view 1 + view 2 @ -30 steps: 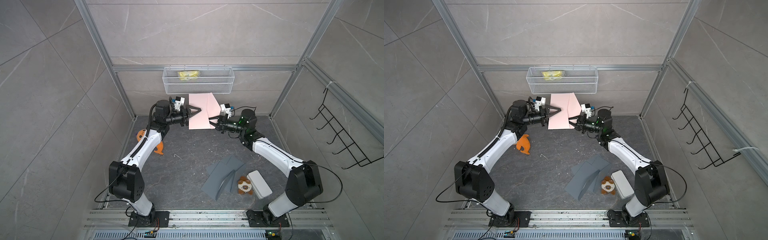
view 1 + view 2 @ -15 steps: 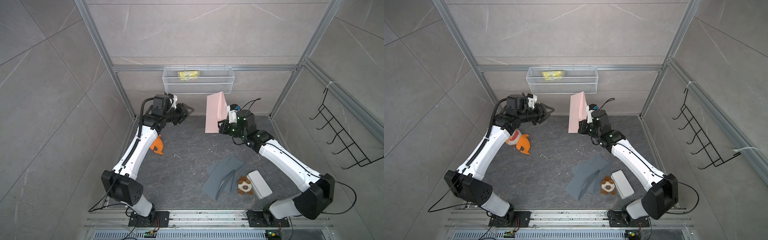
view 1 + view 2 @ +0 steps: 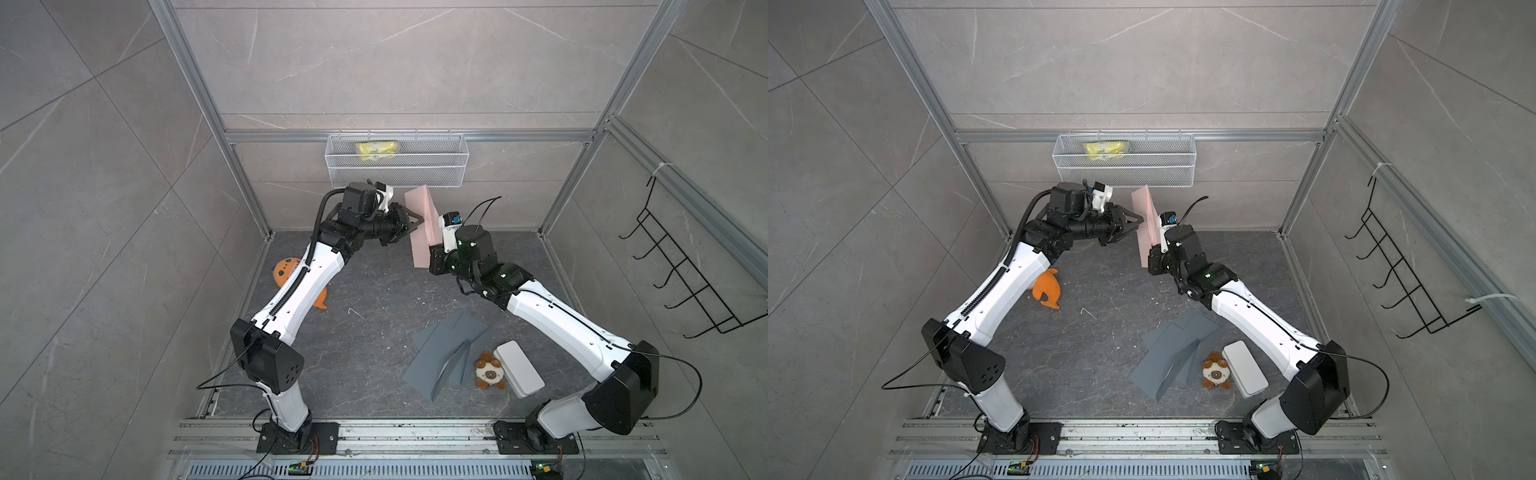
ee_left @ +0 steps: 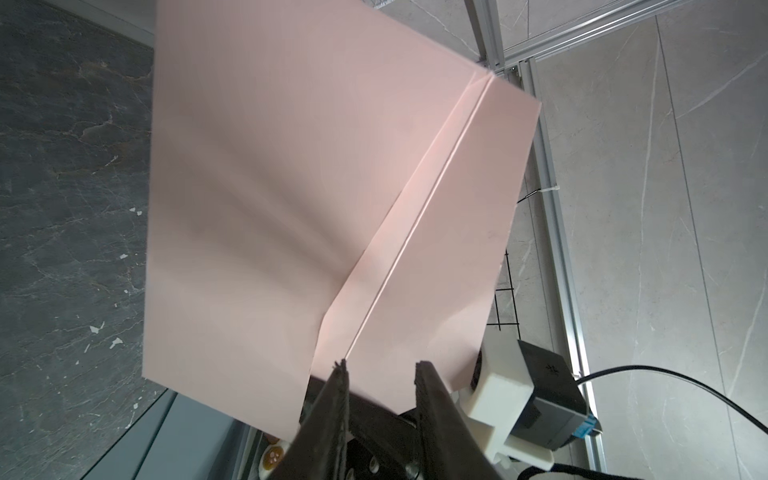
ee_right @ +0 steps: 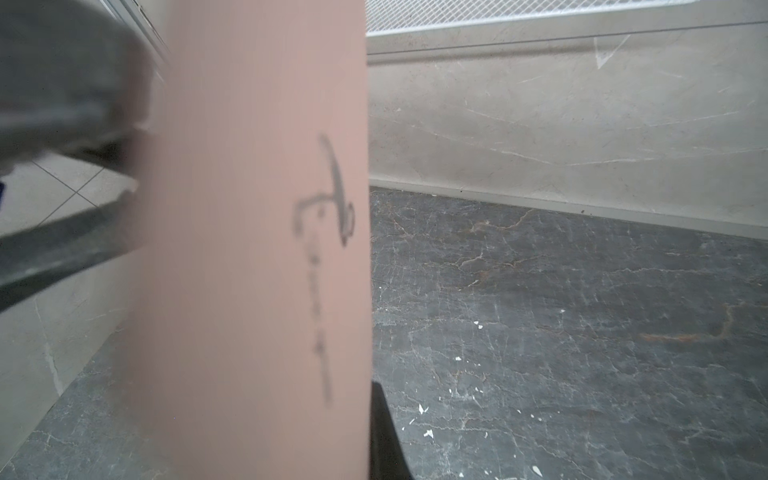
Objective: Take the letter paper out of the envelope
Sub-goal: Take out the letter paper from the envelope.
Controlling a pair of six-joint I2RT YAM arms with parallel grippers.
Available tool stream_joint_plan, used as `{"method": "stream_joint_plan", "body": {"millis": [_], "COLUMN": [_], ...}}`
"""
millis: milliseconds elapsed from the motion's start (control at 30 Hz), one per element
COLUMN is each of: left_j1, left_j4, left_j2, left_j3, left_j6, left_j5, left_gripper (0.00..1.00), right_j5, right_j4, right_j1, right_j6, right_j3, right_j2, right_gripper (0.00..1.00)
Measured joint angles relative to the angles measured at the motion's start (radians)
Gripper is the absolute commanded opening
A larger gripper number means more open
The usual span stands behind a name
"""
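My right gripper (image 3: 435, 254) is shut on the lower part of a pink envelope (image 3: 420, 224) and holds it upright above the back of the floor. Handwriting shows on the envelope (image 5: 249, 249) beside one black finger (image 5: 384, 436). My left gripper (image 3: 417, 217) reaches in from the left, its tips at the envelope's (image 3: 1144, 226) near edge. In the left wrist view the left gripper (image 4: 380, 368) stands narrowly open, one tip at a straight crease of the envelope (image 4: 291, 187). I cannot tell the letter paper apart from the pink panels.
Grey folded sheets (image 3: 449, 353), a brown plush (image 3: 490, 372) and a white box (image 3: 519, 368) lie front right. An orange plush (image 3: 284, 270) sits under the left arm. A wire basket (image 3: 397, 170) hangs on the back wall, a black hook rack (image 3: 681, 270) on the right wall.
The left gripper let go of the envelope, swung away left, then came back to its edge with narrower jaws. The right gripper turned the envelope upright.
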Motion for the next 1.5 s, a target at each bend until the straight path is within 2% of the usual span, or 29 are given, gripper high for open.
{"method": "stream_joint_plan", "body": {"millis": [567, 1100, 1500], "left_j1": [-0.006, -0.006, -0.010], "left_j4": [0.000, -0.056, -0.199], "left_j2": [0.010, 0.011, 0.055], "left_j3": [0.023, 0.030, 0.105], "left_j6": [0.013, 0.123, 0.212], "left_j5": [0.006, 0.000, -0.040], "left_gripper": [0.20, 0.17, 0.17], "right_j5": [-0.069, -0.209, -0.220], "right_j4": [-0.156, -0.280, -0.341], "right_j1": [0.002, 0.002, 0.002], "right_j6": [0.005, 0.035, 0.039], "right_j3": [0.163, 0.286, 0.289], "right_j2": [0.061, 0.087, 0.090], "right_gripper": [0.00, 0.00, 0.00]}}
